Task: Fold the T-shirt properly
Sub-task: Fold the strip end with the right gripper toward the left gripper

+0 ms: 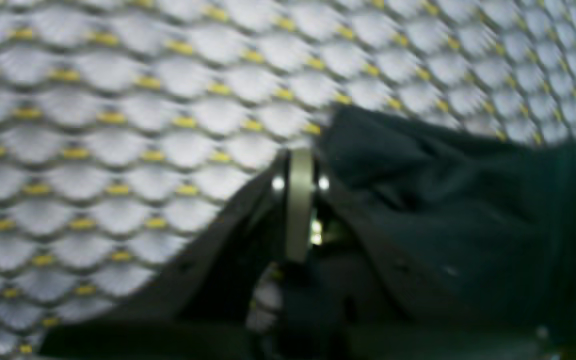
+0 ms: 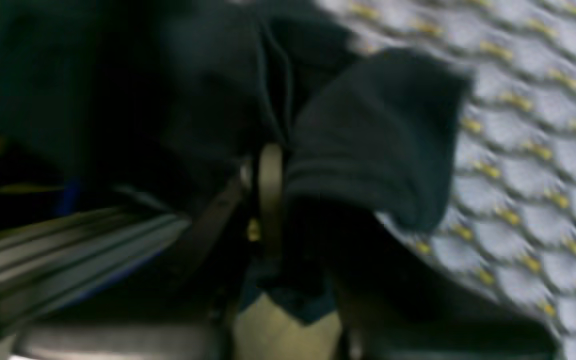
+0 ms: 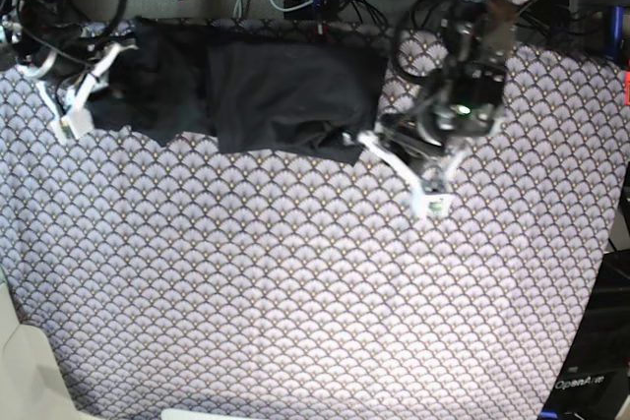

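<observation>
Covering the whole table, one scallop-print tablecloth (image 3: 315,292) is lying flat. One T-shirt (image 3: 281,95) is lying bunched along the far edge; it is looking soft, light and limp, likely best taken at corners or hems. Two grippers: left gripper (image 1: 300,200) is shut and empty above the shirt's right end; right gripper (image 2: 268,185) is pinching cloth at the left.

The T-shirt (image 3: 281,95) is seen as plain black cloth, soft and creased; it is spread in a wide band along the far edge of the bench, partly doubled over itself; its near hem is ragged and uneven; bunched folds are shown up close in both wrist views (image 1: 443,210) (image 2: 378,140).
</observation>
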